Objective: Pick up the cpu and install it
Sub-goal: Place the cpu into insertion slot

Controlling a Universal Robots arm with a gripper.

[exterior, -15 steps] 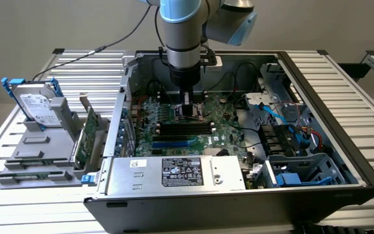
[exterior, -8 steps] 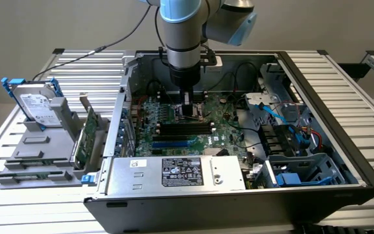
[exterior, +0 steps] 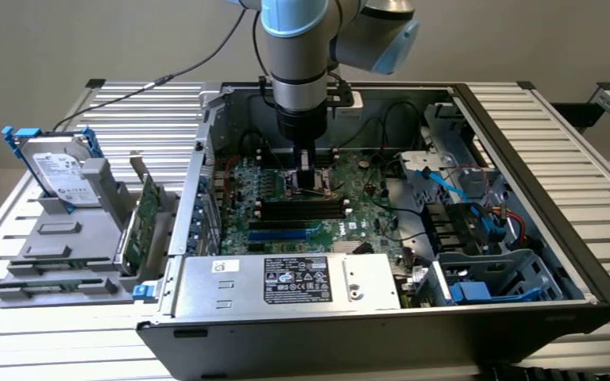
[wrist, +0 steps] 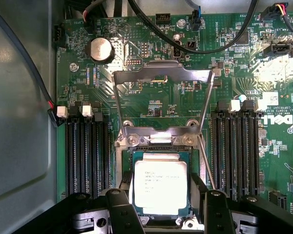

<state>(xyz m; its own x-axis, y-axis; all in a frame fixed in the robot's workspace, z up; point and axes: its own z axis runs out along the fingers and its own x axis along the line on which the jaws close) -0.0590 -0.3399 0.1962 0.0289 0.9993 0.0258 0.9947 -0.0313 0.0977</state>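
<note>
The cpu [wrist: 160, 183], a small square chip with a dull silver top, lies flat in the motherboard socket [wrist: 123, 161], just below the raised metal load plate [wrist: 161, 78]. My gripper [wrist: 161, 202] reaches straight down over it, and its black fingers [wrist: 121, 207] sit tight against the chip's two opposite edges. In the exterior view the gripper [exterior: 307, 181] is low inside the open computer case [exterior: 517, 135], over the middle of the green motherboard [exterior: 283, 226], and it hides the chip there.
Memory slots [wrist: 85, 156] flank the socket on both sides, and black cables [wrist: 185, 39] cross the board beyond it. A silver power supply [exterior: 283, 282] fills the case front. Outside, on the exterior view's left, a grey holder [exterior: 61, 238] carries a hard drive [exterior: 59, 171] and a green card [exterior: 146, 218].
</note>
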